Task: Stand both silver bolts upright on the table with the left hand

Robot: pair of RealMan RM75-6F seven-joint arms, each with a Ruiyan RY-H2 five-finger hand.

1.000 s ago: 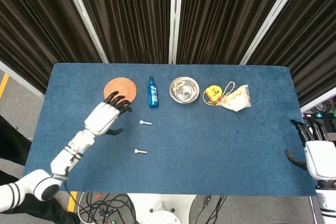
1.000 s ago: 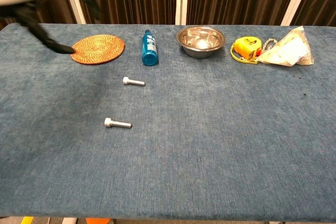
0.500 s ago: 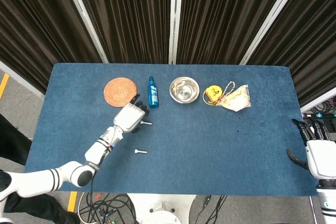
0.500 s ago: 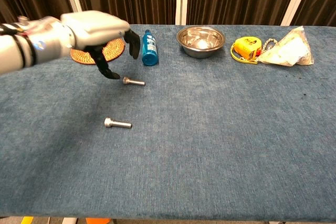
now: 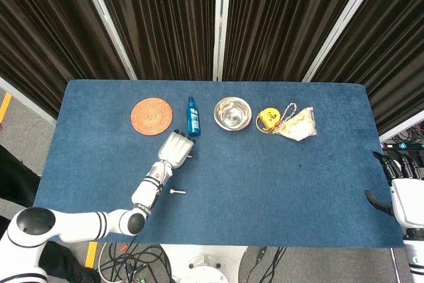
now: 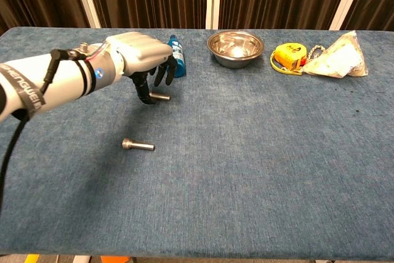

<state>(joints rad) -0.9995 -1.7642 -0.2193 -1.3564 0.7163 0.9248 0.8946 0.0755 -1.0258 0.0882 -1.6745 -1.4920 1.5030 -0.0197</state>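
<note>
On the blue cloth-covered table [image 6: 258, 170], the white left hand [image 6: 140, 58] is seen above the farther silver bolt [image 6: 162, 97], which lies flat. Its dark fingers [image 6: 143, 93] are curled downward and spread; whether they touch the bolt cannot be told. The bolt's head is hidden. At 7 o'clock from it, the nearer silver bolt [image 6: 138, 145] lies flat. The white right hand [image 5: 401, 190], cut off at the table edge, is held with fingers apart.

The left robot hand [image 5: 176, 147] covers one bolt; the other bolt [image 5: 176, 191] lies flat nearby.
</note>
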